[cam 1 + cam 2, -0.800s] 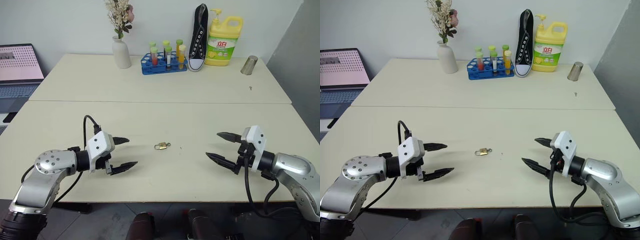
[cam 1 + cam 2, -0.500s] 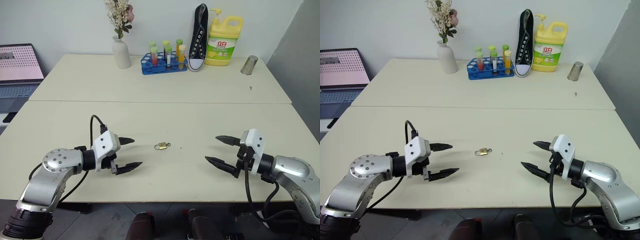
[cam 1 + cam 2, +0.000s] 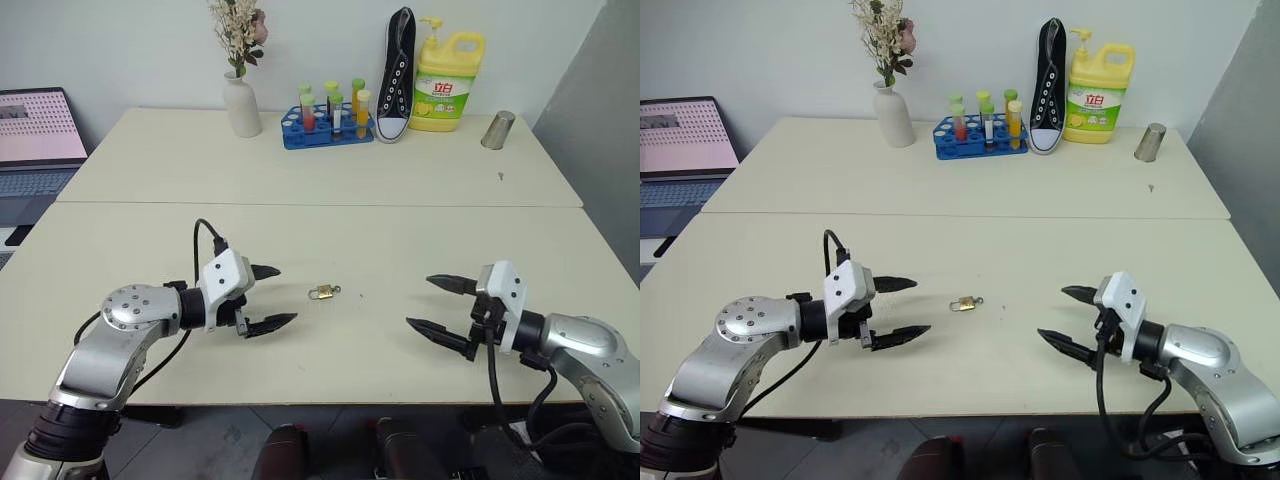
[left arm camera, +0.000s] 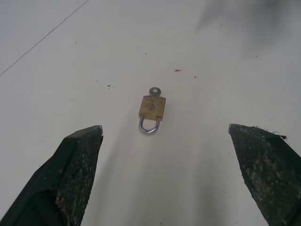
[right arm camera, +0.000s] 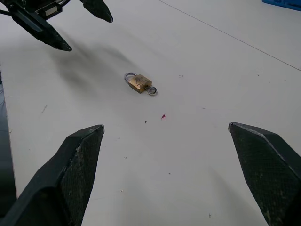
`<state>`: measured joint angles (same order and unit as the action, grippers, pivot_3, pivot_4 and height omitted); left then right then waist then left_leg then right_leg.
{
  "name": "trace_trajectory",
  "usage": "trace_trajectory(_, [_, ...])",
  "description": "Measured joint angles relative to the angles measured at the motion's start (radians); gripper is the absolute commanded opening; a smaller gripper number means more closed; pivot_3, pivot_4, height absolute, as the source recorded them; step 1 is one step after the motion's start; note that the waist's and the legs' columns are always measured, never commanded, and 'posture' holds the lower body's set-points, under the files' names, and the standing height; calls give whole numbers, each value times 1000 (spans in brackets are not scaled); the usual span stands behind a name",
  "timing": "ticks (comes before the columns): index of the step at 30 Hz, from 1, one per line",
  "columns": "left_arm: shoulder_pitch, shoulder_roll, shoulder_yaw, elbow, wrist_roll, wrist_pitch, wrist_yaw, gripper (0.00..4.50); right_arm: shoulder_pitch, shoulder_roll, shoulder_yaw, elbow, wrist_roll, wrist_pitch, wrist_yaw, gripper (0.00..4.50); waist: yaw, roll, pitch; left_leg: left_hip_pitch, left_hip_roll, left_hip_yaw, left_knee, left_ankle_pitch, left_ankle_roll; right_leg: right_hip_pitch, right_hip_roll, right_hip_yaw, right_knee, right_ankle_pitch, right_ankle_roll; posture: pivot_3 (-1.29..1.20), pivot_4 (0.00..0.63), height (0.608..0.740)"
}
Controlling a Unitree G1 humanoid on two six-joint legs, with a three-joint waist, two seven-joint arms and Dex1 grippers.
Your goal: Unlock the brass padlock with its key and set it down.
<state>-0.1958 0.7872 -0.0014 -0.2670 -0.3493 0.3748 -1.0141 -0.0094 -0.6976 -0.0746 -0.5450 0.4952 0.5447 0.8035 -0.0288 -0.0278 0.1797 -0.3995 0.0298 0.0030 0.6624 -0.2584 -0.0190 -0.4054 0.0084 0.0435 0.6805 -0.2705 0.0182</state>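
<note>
Pale worktop (image 3: 330, 225), wide bare stretch across near half; seam line crosses middle. Far edge crowded: vase (image 3: 242, 105), blue tube rack (image 3: 327, 128), black shoe (image 3: 398, 75), yellow detergent bottle (image 3: 448, 68), metal cup (image 3: 497, 130).

Left pincer (image 3: 272, 297) spread wide, near front edge, empty. Right pincer (image 3: 430, 304) spread wide, empty, well apart from lock.

Brass padlock (image 3: 320, 292) lies flat between pincers, nearer left one, open room all round. Key (image 4: 154, 91) protrudes from base.
</note>
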Motion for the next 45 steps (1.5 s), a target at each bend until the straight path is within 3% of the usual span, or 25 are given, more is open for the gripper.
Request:
trace_trajectory(10, [-105,-56,-146,86,107,-8,21,4500,-15,12,21,-42,33,85,-51,4452,1,0,0,0,0,0,0,0,0,0,3,0,0,0,0,0,150,740])
trace_trajectory(20, [-219,-185,-272,258,230,-19,49,4500,0,15,30,-95,36,156,-120,4452,2,0,0,-1,-1,0,1,0,0,0,4,0,0,0,0,0,150,740])
trace_trajectory(32, [-257,-208,-287,321,275,-31,38,4500,24,15,31,-130,37,166,-140,4452,1,-1,0,0,0,-1,1,0,0,0,4,0,0,0,0,0,150,740])
trace_trajectory(35, [-264,-210,-288,320,271,5,21,3935,23,16,31,-139,44,174,-152,4500,1,-1,0,0,0,-1,1,0,0,0,4,0,0,0,0,0,150,740])
trace_trajectory(44, [-286,-220,-316,313,281,57,11,1014,13,17,31,-156,78,201,-159,4500,1,-1,-2,0,-1,-1,1,0,0,1,4,0,1,0,1,0,150,740])
trace_trajectory(45, [-286,-220,-317,313,282,55,10,959,12,17,31,-157,78,204,-161,4500,1,-1,-2,0,0,-1,1,0,0,1,4,0,1,0,1,0,150,740])
